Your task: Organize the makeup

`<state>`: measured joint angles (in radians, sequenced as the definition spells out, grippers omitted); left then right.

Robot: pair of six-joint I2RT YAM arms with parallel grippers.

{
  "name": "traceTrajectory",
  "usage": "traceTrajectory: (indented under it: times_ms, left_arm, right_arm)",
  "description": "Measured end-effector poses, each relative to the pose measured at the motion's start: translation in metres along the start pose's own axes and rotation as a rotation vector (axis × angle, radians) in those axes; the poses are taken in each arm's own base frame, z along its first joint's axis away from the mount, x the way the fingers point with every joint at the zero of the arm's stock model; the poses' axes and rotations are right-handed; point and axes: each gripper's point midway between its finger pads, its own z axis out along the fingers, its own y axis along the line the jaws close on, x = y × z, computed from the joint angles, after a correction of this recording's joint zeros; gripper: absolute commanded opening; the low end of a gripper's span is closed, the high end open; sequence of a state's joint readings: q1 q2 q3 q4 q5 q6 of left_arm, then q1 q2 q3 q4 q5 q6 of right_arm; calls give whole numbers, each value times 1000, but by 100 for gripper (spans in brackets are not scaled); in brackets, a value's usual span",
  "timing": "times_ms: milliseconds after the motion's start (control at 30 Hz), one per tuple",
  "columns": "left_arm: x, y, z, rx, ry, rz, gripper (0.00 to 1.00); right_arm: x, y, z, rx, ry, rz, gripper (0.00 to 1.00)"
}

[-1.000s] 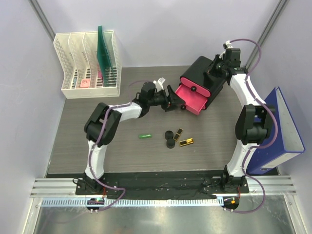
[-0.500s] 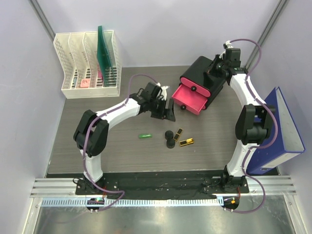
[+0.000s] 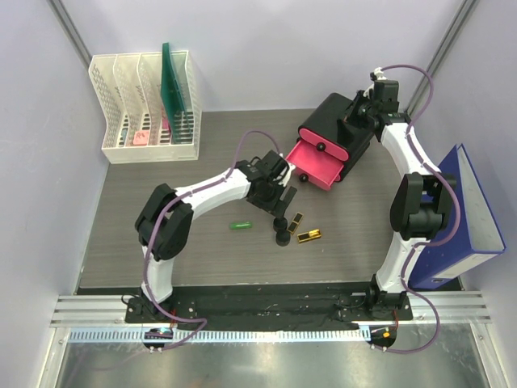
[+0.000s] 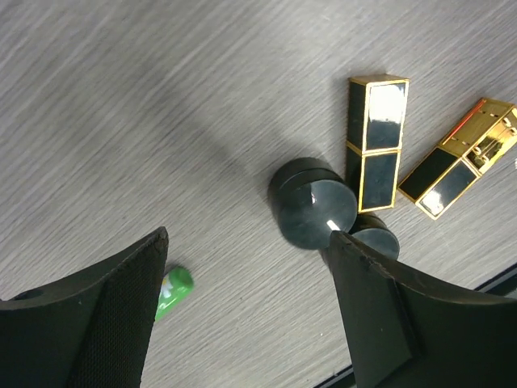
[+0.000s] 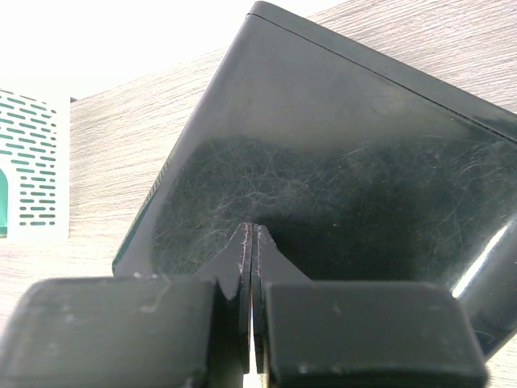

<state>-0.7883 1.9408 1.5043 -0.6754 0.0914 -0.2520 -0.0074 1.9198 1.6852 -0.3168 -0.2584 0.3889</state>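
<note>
The slim green tube point(image 3: 240, 225), two black compacts point(image 4: 311, 212) and two gold-black sticks point(image 4: 376, 141) lie unsorted on the table point(image 3: 145, 242) beneath the left gripper point(image 4: 258, 323), whose jaws are wide and empty. The pink drawer point(image 3: 311, 166) stands open, and the right gripper point(image 5: 252, 267), jaws shut, rests on the black box point(image 5: 339, 162).

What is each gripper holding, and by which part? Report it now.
Nothing. The left gripper is open above the black round compacts; the right gripper has its fingers shut together, empty, at the black box.
</note>
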Motion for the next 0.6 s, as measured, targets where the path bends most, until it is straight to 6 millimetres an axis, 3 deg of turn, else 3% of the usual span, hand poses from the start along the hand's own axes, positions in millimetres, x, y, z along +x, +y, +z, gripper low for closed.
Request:
traceTrajectory:
  times_ms: [267,600]
  left_arm:
    - [14,-15,13,-2,54,66,78]
    - [12,-27,23,25,65,84,76]
  right_arm:
    - [0,1,0,-6,1,-1,1]
    - [1,1,0,-9,1,-1,1]
